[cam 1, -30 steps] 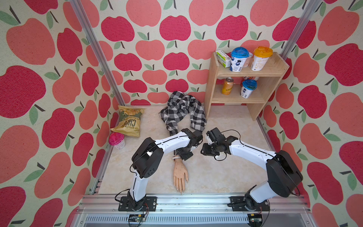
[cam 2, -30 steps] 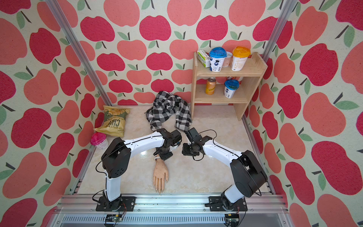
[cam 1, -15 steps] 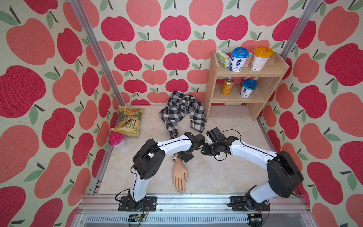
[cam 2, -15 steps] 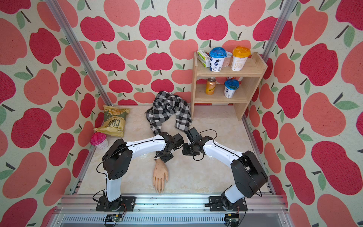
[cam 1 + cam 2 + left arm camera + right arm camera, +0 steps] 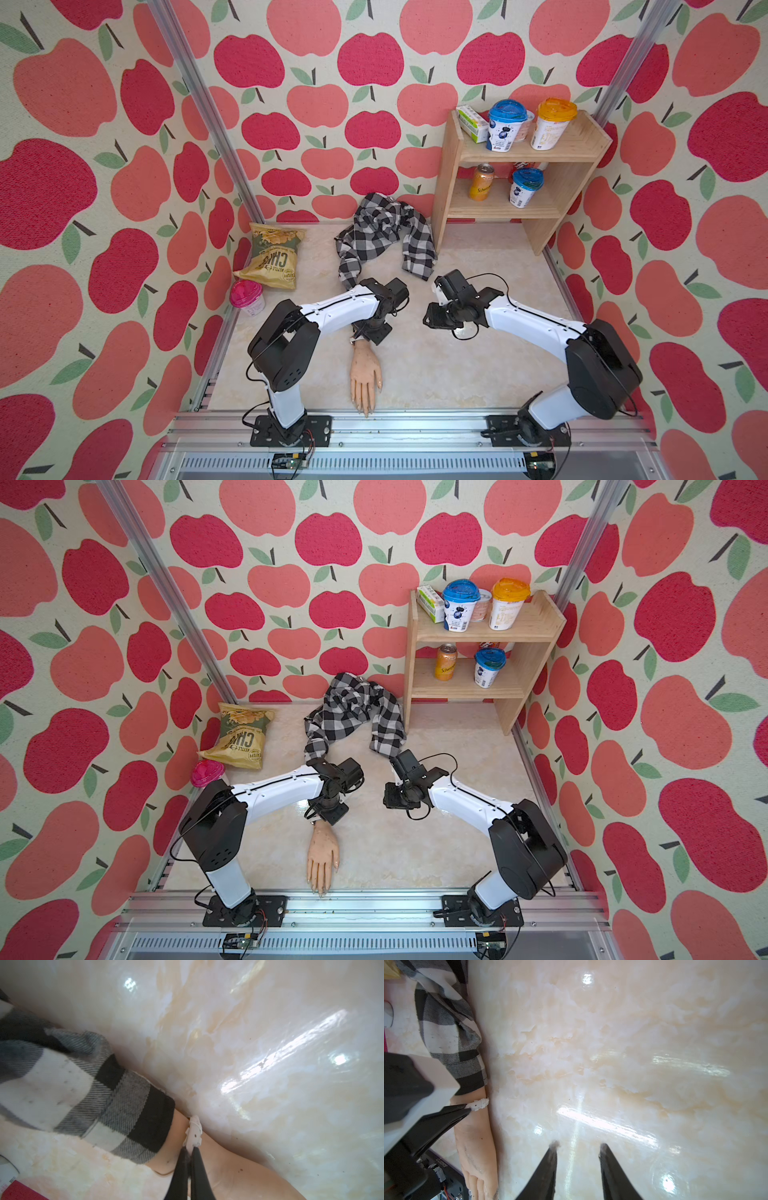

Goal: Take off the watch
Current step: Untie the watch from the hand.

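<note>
A mannequin hand (image 5: 365, 370) lies on the marble table, its forearm in a checked sleeve (image 5: 133, 1118). The watch shows only as a thin white strap (image 5: 194, 1132) round the wrist; its dial is hidden. My left gripper (image 5: 190, 1148) points down at the wrist and is shut on the strap's loose end. The right wrist view shows the same pinch, with the strap (image 5: 478, 1104) at the left gripper's tips (image 5: 467, 1108). In both top views the left gripper (image 5: 370, 332) (image 5: 328, 812) covers the wrist. My right gripper (image 5: 578, 1146) hangs open over bare table beside the hand, holding nothing.
A crumpled checked shirt (image 5: 384, 237) lies behind the arms. A wooden shelf (image 5: 540, 199) with cups and a can stands at the back right. A chip bag (image 5: 272, 257) and a pink-lidded cup (image 5: 248, 295) sit at the left wall.
The left gripper has closed onto the watch strap at the wrist. The right arm has not moved.
</note>
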Tool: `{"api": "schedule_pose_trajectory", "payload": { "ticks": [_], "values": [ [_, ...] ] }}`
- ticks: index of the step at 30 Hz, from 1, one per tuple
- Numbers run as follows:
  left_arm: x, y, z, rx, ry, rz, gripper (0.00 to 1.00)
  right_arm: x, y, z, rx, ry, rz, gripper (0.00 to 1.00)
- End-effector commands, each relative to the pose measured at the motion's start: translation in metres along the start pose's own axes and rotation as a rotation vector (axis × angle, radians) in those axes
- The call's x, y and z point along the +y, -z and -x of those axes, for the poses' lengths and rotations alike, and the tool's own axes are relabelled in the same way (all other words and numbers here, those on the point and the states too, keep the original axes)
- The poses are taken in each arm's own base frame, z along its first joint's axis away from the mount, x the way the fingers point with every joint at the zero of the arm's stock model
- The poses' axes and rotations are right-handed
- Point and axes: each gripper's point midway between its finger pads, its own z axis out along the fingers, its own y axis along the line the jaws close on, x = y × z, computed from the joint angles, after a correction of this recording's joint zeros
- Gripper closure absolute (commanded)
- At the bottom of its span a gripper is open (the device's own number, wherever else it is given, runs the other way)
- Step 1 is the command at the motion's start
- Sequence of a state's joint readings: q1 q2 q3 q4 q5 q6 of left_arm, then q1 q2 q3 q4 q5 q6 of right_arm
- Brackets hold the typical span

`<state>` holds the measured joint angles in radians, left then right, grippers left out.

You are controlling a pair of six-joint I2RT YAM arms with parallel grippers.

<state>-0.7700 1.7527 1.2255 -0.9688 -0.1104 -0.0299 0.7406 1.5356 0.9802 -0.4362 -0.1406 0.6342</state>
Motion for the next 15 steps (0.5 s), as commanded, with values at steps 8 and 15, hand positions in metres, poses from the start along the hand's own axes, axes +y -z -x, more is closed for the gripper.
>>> {"api": "schedule_pose_trajectory", "payload": {
  "ticks": [8,15],
  "values": [
    [0.007,0.035,0.028,-0.236,0.118,-0.130,1.00,0.073,-0.023,0.007,0.038,0.114,0.079,0.62],
    [0.007,0.013,0.012,-0.205,0.197,-0.200,1.00,0.104,-0.038,0.002,0.069,0.153,0.117,0.62]
  ]
}}
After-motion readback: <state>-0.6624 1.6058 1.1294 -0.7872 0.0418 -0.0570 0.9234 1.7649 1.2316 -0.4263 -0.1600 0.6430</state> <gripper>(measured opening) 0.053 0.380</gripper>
